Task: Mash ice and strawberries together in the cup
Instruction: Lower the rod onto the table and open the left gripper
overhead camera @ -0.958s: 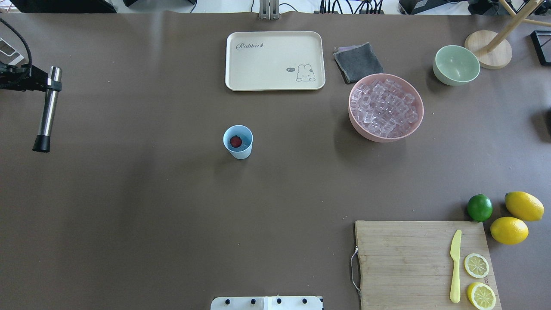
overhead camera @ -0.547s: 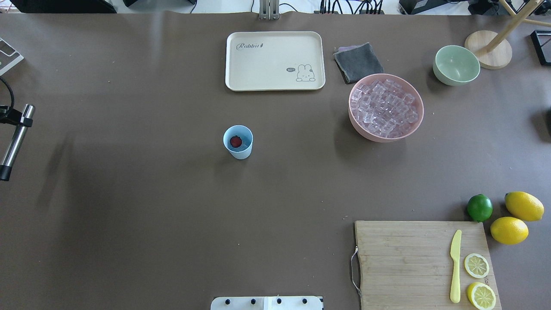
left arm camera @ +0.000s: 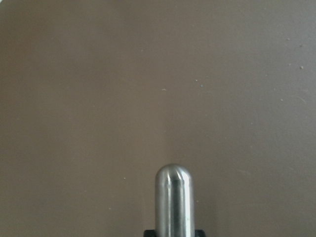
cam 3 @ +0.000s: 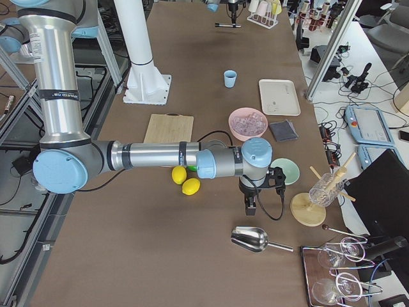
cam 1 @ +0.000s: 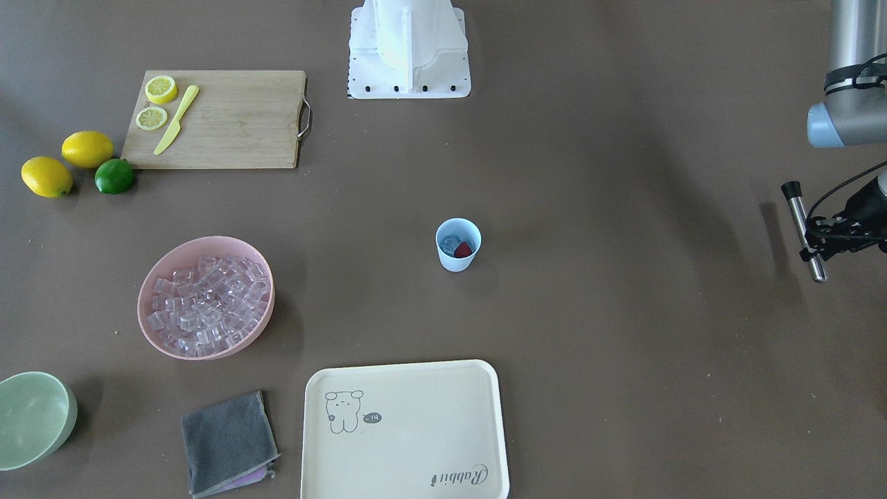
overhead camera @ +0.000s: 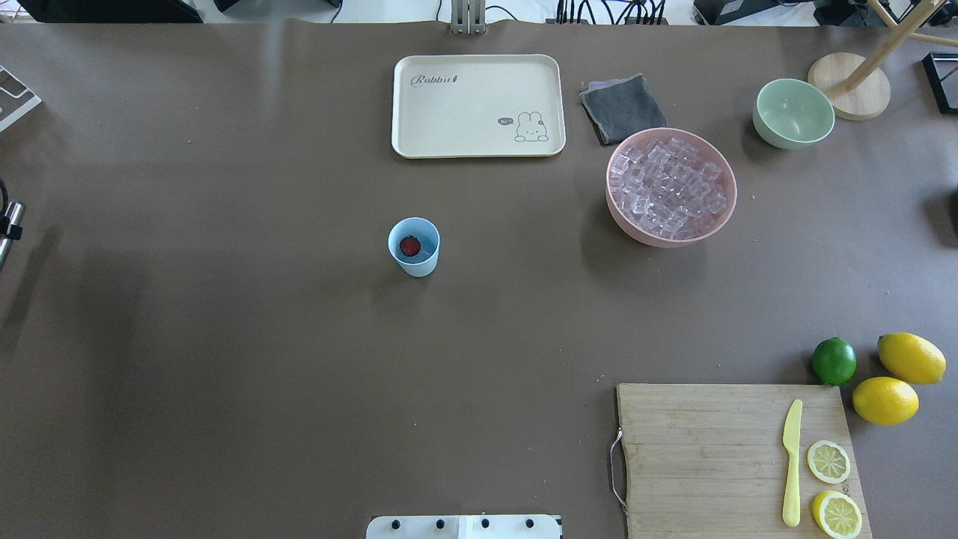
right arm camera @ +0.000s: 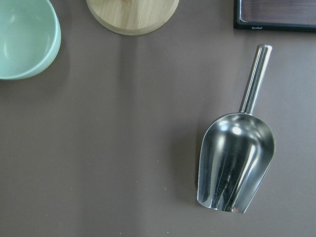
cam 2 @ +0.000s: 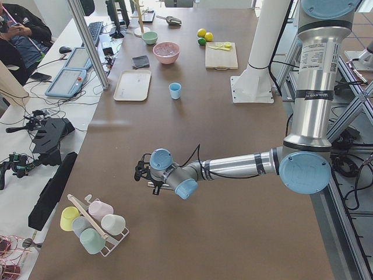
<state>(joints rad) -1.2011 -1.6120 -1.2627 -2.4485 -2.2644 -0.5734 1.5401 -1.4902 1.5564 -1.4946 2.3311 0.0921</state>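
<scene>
The light-blue cup [overhead camera: 414, 247] stands mid-table with a red strawberry [overhead camera: 409, 245] inside it. The front view shows the cup [cam 1: 458, 244] holding a clear ice cube [cam 1: 450, 243] beside the strawberry [cam 1: 463, 249]. More ice fills the pink bowl [overhead camera: 671, 187]. My left gripper [cam 1: 822, 233] is far off at the table's left end, shut on a steel muddler [cam 1: 804, 232]; the wrist view shows its rounded end [left arm camera: 174, 197] over bare table. My right gripper [cam 3: 250, 206] hangs above a metal scoop [right arm camera: 237, 165]; it is open.
A cream tray [overhead camera: 477, 105], a grey cloth [overhead camera: 623, 108] and a pale green bowl [overhead camera: 793, 112] lie at the far side. The cutting board [overhead camera: 711, 457] carries a yellow knife and lemon slices; a lime [overhead camera: 834, 361] and two lemons sit beside it.
My left gripper has carried the muddler further left, almost out of the overhead view. The cup and its contents have not moved.
</scene>
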